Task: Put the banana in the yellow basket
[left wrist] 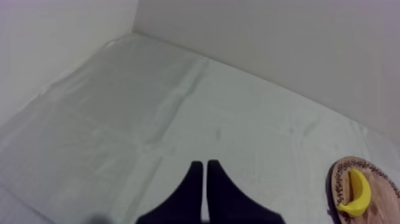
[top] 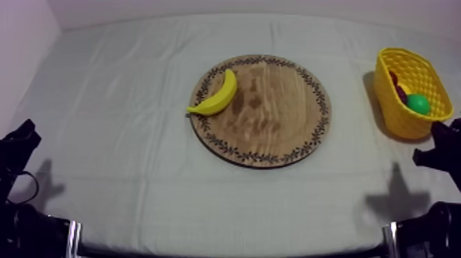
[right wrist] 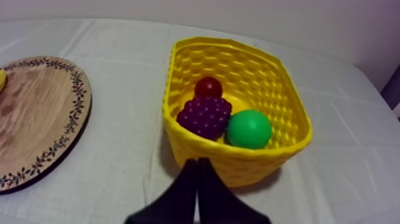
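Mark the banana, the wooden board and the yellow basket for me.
banana [top: 218, 95], top view, the middle of its curved body.
wooden board [top: 274, 116], top view, bare wood near its centre.
yellow basket [right wrist: 256, 162], right wrist view, its near outer wall.

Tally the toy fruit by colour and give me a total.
Yellow: 1, the banana, on the wooden board
Purple: 1, the bunch of grapes, in the yellow basket
Red: 1, the small red fruit, in the basket
Green: 1, the green fruit, in the basket
Total: 4
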Controlling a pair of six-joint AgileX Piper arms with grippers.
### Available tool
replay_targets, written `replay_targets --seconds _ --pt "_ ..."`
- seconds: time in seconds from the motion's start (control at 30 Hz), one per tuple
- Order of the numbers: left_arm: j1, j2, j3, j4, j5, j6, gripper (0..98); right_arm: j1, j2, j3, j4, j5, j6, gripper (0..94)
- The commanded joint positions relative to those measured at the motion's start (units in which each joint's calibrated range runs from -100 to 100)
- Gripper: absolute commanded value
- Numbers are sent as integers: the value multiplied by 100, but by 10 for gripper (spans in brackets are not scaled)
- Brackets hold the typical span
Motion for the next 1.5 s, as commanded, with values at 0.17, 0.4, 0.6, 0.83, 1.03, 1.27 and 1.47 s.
replay_targets --seconds 0.17,0.4,0.6,0.83,1.03,1.27,1.47 --pt "-2 2 3 -1 -1 2 1 1 -2 2 -3 3 0 5" --pt "-2 2 3 -1 -1 2 1 1 -2 2 -3 3 0 5" --pt "-2 2 3 -1 -1 2 1 -169 -2 2 -3 3 32 5" --pt "-2 2 3 -1 -1 2 1 -976 10 2 2 10 64 5" --pt "-2 2 3 -1 -1 2 1 -1530 6 2 2 11 -38 6" --pt "-2 2 3 -1 -1 2 1 -1835 6 -23 14 226 -94 5" --pt "-2 2 3 -1 -1 2 1 -2152 174 -93 67 185 127 6"
